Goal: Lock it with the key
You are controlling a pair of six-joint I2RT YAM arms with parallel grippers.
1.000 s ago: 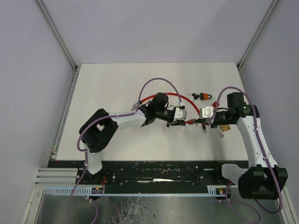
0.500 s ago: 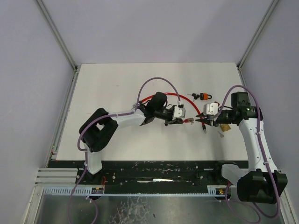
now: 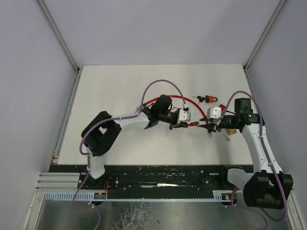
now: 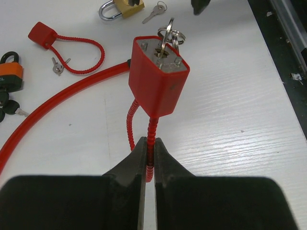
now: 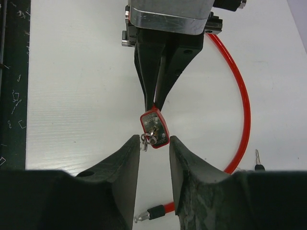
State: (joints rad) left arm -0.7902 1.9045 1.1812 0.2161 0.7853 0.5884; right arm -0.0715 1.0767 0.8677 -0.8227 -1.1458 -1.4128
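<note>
Closing again, the right gripper [image 5: 153, 143] now has its jaws parted where before they were clamped at the lock's face. Between the fingertips, just ahead of them, sits the key [image 5: 150, 135], seated in the keyway with its ring hanging off it (whether the ring brushes a finger I cannot tell). The key's shaft runs in line with the body of the red lock [image 5: 154, 125] and its head points straight back at the right gripper, so that arm is the nearer one for any turn. Beyond the lock, the left gripper [image 4: 149, 149] is pressed together on the lock's ribbed cable [image 4: 152, 132], holding the body out toward the right arm. On the table [image 4: 230, 120] I count one thick red cable [image 4: 57, 103] and three other locks, all well apart from the held one: a brass padlock [image 4: 120, 7], an orange padlock [image 4: 9, 76] and a small red cable lock [image 4: 42, 34]. There are loose keys [image 4: 154, 10] beside each.
</note>
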